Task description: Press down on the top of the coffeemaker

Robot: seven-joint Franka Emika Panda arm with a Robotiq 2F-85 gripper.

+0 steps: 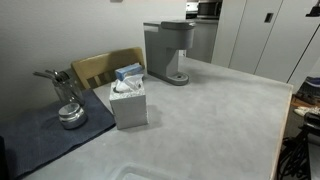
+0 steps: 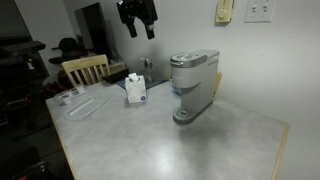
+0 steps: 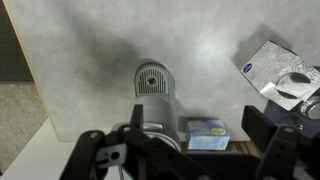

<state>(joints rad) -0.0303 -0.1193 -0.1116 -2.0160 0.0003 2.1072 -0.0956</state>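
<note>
- The coffeemaker point(image 2: 192, 85) stands upright on the grey table point(image 2: 170, 140), with its round silver drip tray facing the open tabletop. In an exterior view it sits near the table's far edge point(image 1: 168, 50).
- The gripper point(image 2: 140, 30) hangs high above the table, well clear of the coffeemaker's top, and touches nothing.
- Its fingers point(image 3: 88, 152) are spread wide and hold nothing.
- In the wrist view the coffeemaker point(image 3: 152, 95) lies below the gripper point(image 3: 175, 138), roughly between the two fingers and nearer one of them. Its drip tray points away from the camera.
- A tissue box point(image 2: 136, 88) stands on the table near the coffeemaker, apart from it.
</note>
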